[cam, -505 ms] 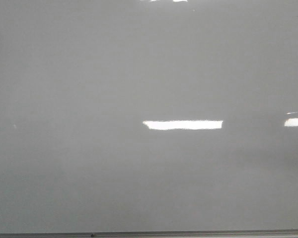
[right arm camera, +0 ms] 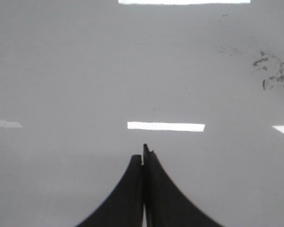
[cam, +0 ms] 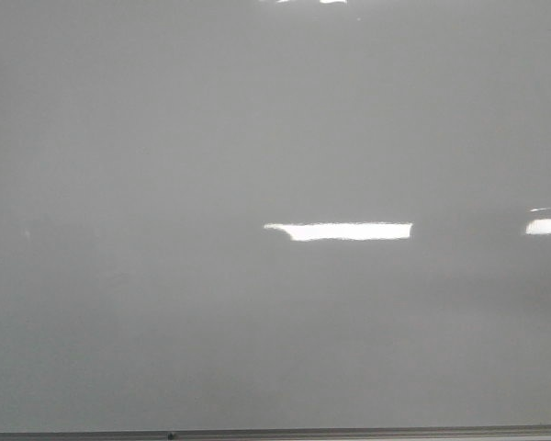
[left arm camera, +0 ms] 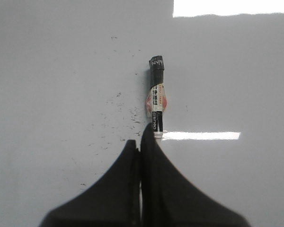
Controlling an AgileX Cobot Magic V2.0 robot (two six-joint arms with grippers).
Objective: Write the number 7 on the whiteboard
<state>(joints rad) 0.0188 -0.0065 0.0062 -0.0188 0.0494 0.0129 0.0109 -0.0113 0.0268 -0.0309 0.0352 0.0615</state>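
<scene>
Glossy pale grey fills our front view: the whiteboard (cam: 165,184) spans the whole picture, with a thin metal bottom edge (cam: 275,433) along its foot and bright rectangular reflections (cam: 340,231) across its face. We see no arm and no tool in that view, and no drawn stroke of a 7 anywhere on the board. From our left wrist view, the left tool (left arm camera: 141,144) has its dark fingers (left arm camera: 165,189) pressed together with nothing between them; a marker (left arm camera: 156,101) shows past the fingertips, with its black taped end (left arm camera: 156,66) pointing away from them; whether the tip touches the surface we cannot tell. Small black specks (left arm camera: 125,116) lie scattered on the board beside the marker's barrel. From our right wrist view, the right tool (right arm camera: 143,153) has its fingers (right arm camera: 170,198) closed against each other with nothing between them that we can make out, facing the board. A patch of smudged dark flecks (right arm camera: 272,71) shows on the board off to one side, well apart from those fingertips
</scene>
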